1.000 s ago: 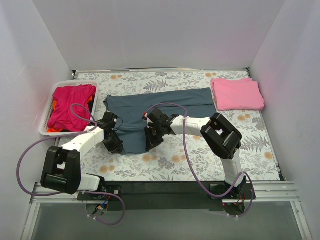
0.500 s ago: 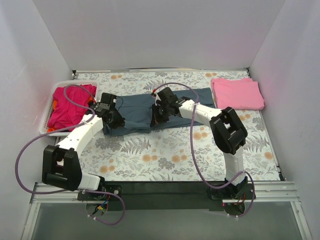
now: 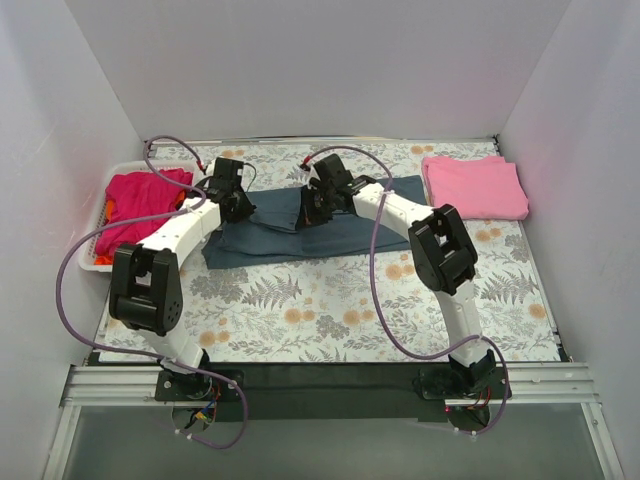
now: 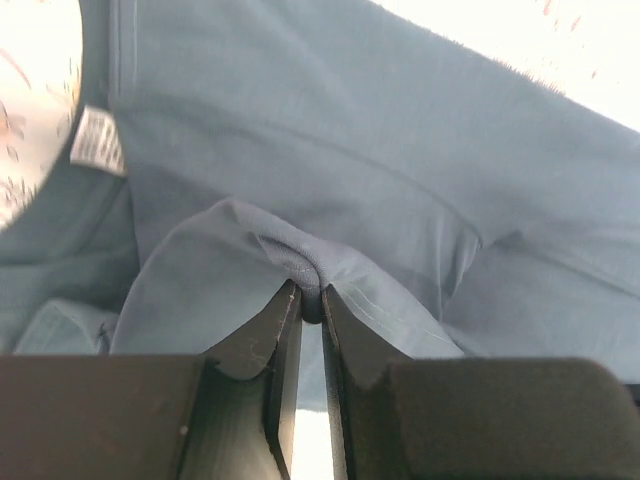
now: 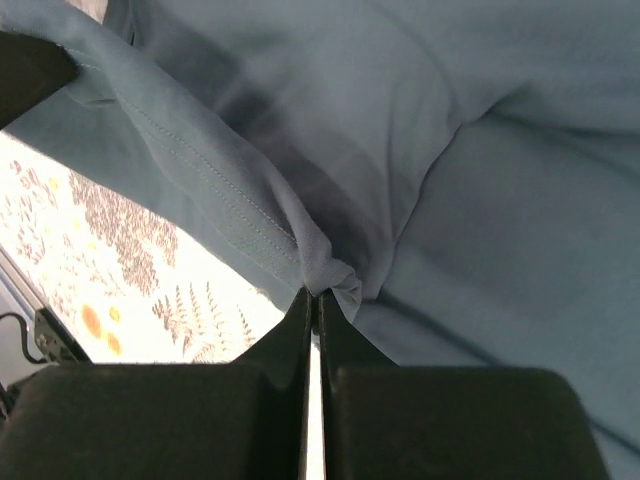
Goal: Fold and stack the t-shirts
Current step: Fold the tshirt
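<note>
While fast in closed left claw (image 4: 310, 296) and right claw (image 5: 315, 296), slate t-shirt (image 3: 290, 236) beneath both.

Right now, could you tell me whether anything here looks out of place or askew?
Nothing stands out: left tool and right tool pinch the blue-grey shirt mid-fold; the pink shirt lies folded at far right.

A table (image 3: 330, 310) covered in a floral, fern-printed cloth carries three things: a slate blue-grey t-shirt (image 3: 290, 240) spread across the far middle, a folded pink t-shirt (image 3: 474, 187) near the far right corner, and a white slotted basket (image 3: 103, 205) along the left edge.
</note>
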{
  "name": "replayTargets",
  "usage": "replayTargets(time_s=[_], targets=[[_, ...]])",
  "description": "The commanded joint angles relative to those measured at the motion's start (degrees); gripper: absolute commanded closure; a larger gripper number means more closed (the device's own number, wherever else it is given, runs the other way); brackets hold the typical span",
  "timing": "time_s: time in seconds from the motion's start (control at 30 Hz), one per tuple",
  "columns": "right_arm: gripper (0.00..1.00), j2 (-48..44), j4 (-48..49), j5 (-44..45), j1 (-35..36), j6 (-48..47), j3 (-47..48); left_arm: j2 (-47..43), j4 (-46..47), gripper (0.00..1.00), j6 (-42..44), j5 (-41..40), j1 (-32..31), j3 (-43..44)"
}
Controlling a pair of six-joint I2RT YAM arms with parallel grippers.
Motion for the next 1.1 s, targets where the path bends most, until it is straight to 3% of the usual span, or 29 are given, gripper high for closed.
replayTargets(time_s=[0.0,0.47,1.07], targets=[[0.96,1.10,0.43,-0.31,-1.47,-0.91,5.29,0.33,4.93,0.86,3.04,-3.63,0.82,2.73],[0.91,8.05,0.61,-2.33,-4.90,-4.68,14.35,6.31,10.91,0.85,2.60,-3.54,2.40,3.87],[0.89,7.61,2.63,-0.75,-5.96,-4.95,13.39,8.07,13.55,0.85,5.06,-4.95,2.40,7.56]])
